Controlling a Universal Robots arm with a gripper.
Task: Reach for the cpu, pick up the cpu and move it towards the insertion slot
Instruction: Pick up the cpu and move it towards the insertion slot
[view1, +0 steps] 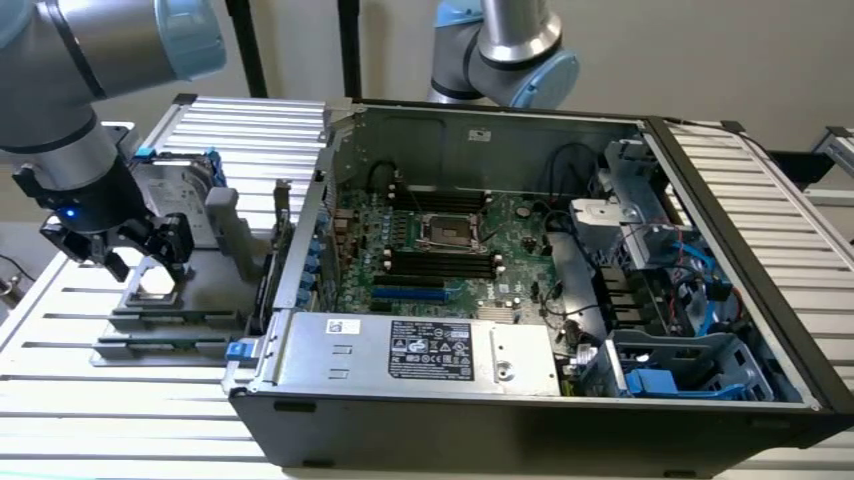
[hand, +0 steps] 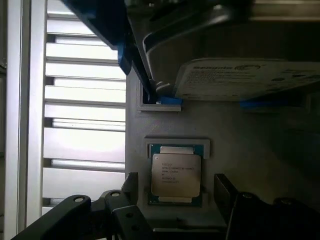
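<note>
The cpu (hand: 176, 172), a small silver square chip with a green rim, lies flat in a recess of the grey fixture (view1: 167, 322) at the exterior view's left. My gripper (view1: 144, 264) hangs just above it, open. Its black fingers (hand: 131, 184) stand on either side of the chip with a gap on each side, touching nothing. The cpu (view1: 156, 284) shows below the fingertips in the exterior view. The insertion slot (view1: 447, 232), a silver frame around a dark centre, sits in the green board inside the open computer case, well towards the exterior view's right of the gripper.
An upright silver hard drive (view1: 178, 187) with blue rails (hand: 165, 100) stands in the fixture just behind the cpu. The case's metal wall (view1: 300, 240) lies between fixture and socket. Black and blue memory slots (view1: 427, 265) flank the socket. A second arm (view1: 501, 50) stands behind the case.
</note>
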